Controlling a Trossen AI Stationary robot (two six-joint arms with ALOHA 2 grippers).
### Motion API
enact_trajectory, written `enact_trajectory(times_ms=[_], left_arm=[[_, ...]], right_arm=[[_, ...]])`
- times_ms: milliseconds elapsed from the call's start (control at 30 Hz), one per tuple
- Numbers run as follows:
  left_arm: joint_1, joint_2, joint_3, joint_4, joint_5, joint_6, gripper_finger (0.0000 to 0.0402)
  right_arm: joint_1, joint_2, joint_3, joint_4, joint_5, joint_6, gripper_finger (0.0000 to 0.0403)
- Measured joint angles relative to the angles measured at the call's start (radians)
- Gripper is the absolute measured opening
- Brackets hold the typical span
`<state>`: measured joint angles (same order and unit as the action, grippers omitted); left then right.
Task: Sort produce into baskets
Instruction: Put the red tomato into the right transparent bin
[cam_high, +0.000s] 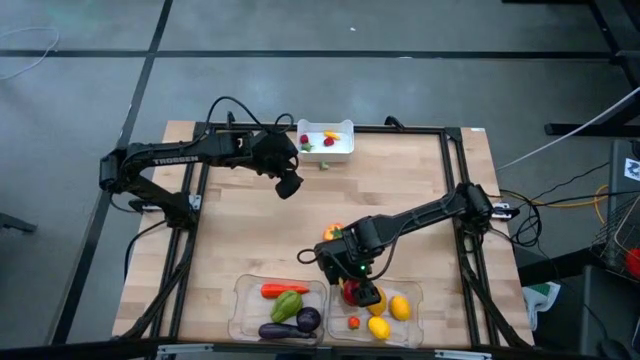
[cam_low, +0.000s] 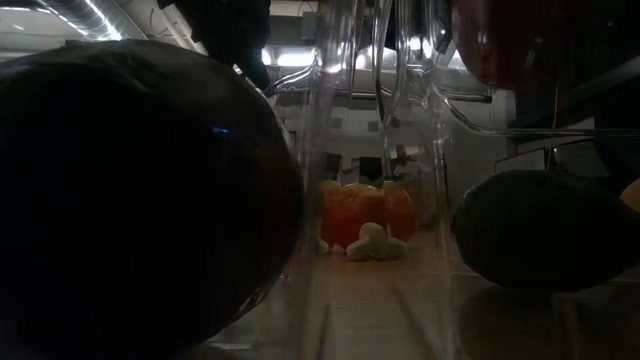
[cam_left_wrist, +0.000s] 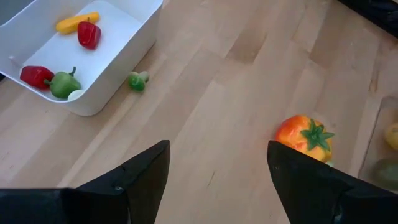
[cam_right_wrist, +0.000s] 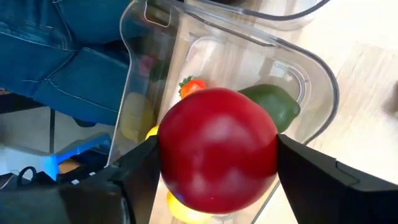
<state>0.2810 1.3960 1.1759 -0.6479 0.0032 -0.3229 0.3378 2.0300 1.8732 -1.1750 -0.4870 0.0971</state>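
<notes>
High view: the wooden table carries a white bin at its far edge and two clear trays at its near edge. The left tray holds a carrot, a green pepper and an eggplant. The right tray holds lemons and a small red piece. The right gripper hangs over the right tray, clamped on a red apple. An orange pepper lies on the table just beyond the trays. The left gripper hovers near the white bin, a small green piece lying just beside the bin

Low view: seen between the dark, blurred pieces in the trays, the orange pepper rests on the table with a pale piece touching it

Left wrist view: the left gripper has its fingers apart and empty; the white bin holds small red, green and yellow pieces, and the orange pepper lies well apart from it

Right wrist view: the right gripper grips the red apple above the right tray
</notes>
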Motion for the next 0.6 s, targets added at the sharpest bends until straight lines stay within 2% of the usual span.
enact_trajectory(times_ms=[500, 600], left_arm=[[0.0, 0.0, 0.0, 0.0, 0.0, 0.0, 0.0265], [0.0, 0.0, 0.0, 0.0, 0.0, 0.0, 0.0265]], right_arm=[[-0.019, 0.0, 0.0, -0.004, 0.016, 0.008, 0.0279], [-0.018, 0.0, 0.0, -0.004, 0.015, 0.011, 0.0294]])
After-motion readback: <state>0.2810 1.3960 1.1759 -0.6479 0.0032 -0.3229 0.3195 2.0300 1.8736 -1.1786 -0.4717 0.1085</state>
